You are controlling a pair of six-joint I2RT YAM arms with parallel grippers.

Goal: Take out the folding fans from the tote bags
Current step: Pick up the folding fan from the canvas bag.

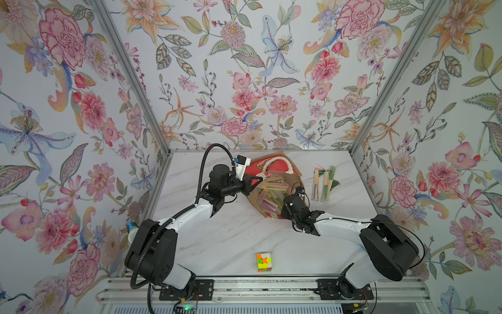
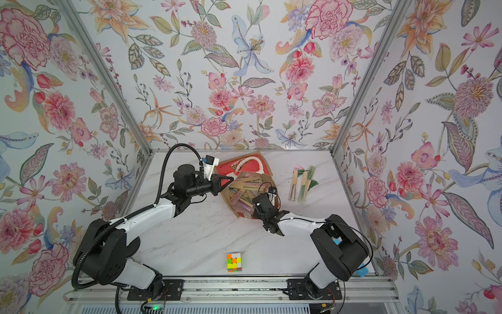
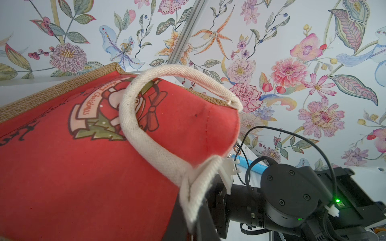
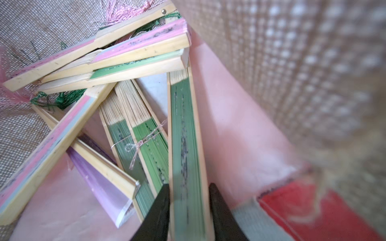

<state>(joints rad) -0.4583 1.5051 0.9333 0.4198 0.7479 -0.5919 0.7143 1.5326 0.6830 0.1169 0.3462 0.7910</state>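
Left pincer (image 1: 259, 178) clamps bag (image 1: 277, 165), 12 o'clock; right pincer (image 4: 189, 200) astride green fan (image 4: 186, 135), clamp unclear; likely light, stiff, slick: pinch guards

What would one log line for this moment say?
left jaws: shut on tote bag | right jaws: either side of green fan inside bag | fans out: a few beside bag

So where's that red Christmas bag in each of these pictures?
Top view: tote bag at the back middle of the table, between the two arms.
Top view: same spot.
Left wrist: its red printed panel fills much of the picture, close up.
Right wrist: seen from inside, woven wall beside the folding fans.
Shared landmark: the white handle, in both top views and the left wrist view.
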